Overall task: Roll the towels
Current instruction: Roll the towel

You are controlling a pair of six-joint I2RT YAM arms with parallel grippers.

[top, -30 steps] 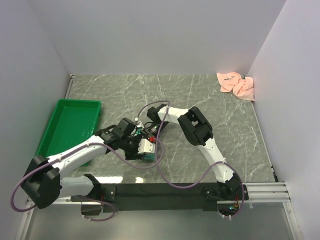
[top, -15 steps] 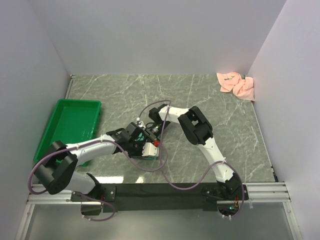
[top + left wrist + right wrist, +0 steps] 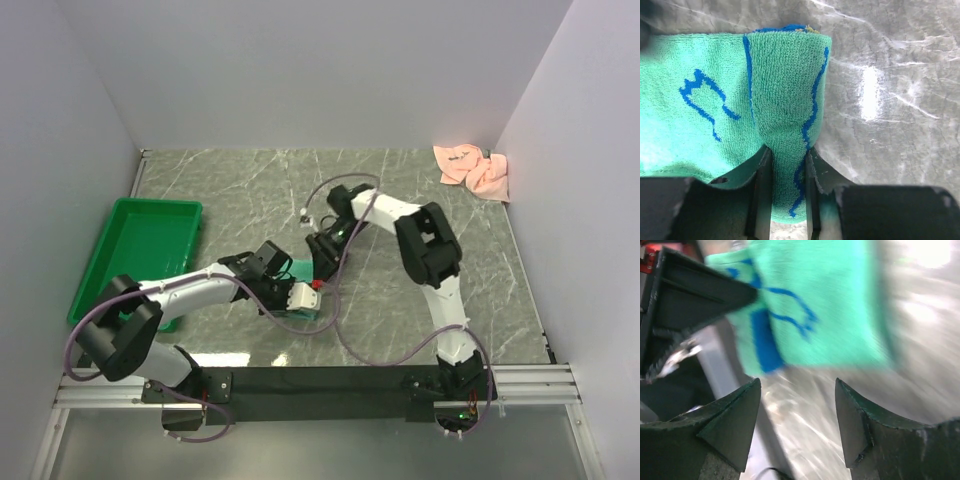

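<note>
Green towel (image 3: 700,125) fold sits pinched in left gripper (image 3: 785,156), right gripper (image 3: 797,385) wide, empty: turn slowly, edges aligned, roll tight.

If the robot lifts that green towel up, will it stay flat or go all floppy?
Probably floppy: the green towel is soft terry cloth and already bends over itself where the left gripper pinches its fold. It looks light, and its fuzzy loops likely won't slip.
</note>
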